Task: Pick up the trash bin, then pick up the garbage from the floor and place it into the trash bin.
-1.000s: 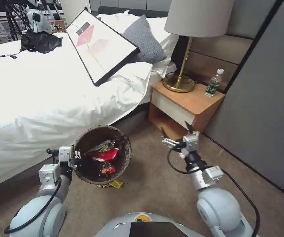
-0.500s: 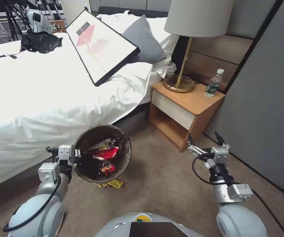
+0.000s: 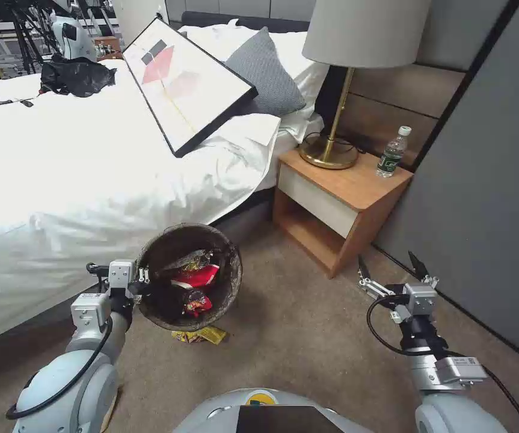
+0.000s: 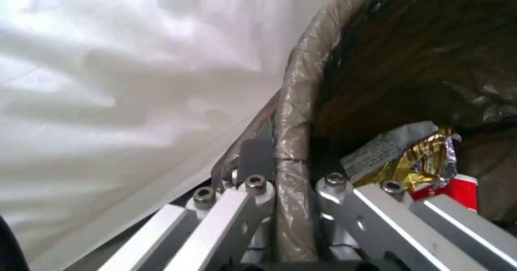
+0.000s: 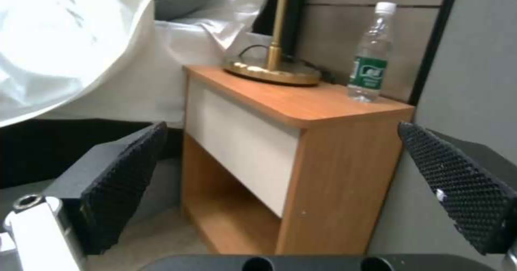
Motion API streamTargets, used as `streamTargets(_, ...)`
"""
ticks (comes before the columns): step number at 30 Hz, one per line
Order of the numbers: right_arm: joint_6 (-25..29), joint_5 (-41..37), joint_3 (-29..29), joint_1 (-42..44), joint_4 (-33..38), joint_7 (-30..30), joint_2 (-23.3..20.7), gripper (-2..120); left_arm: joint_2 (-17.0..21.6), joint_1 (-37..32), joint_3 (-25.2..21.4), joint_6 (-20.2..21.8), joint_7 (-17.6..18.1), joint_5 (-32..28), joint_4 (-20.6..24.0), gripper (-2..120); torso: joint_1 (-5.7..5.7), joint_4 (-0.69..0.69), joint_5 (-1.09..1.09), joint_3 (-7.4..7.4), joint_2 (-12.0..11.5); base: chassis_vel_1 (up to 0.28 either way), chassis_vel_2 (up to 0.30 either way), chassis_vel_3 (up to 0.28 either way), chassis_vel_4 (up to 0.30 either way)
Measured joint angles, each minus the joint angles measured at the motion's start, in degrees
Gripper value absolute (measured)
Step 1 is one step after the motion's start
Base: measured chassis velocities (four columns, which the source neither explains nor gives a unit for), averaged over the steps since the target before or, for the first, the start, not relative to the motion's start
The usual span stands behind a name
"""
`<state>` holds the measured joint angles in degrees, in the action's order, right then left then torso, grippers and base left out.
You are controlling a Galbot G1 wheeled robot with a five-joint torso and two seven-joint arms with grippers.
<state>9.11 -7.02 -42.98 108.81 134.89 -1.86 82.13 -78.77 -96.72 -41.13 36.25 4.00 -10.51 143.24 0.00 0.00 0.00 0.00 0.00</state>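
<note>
At about eight o'clock in the head view, the left gripper (image 3: 142, 282) pinches the rim of the trash bin (image 3: 226, 264), one finger outside and one inside the dark liner. The bin hangs tilted just above the carpet beside the bed (image 3: 61, 180), with red and gold wrappers (image 3: 196, 279) inside it. A yellow wrapper (image 3: 202, 335) lies on the floor at the bin's six o'clock. At four o'clock, the right gripper (image 3: 391, 270) hovers with fingers spread wide, empty, near the nightstand (image 3: 343, 198), which carries a lamp (image 3: 331, 150) and a bottle (image 3: 391, 153).
</note>
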Motion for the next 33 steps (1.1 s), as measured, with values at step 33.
streamTargets(33, -0.6, 0.2, 5.1, 1.1, -0.1, 5.0, -2.1, 100, 0.7, 0.4, -0.3, 0.1, -0.2, -1.5, 0.0, 3, 0.00, 0.00, 0.00, 0.00, 0.0, 0.054, 0.054, 0.051, 0.050)
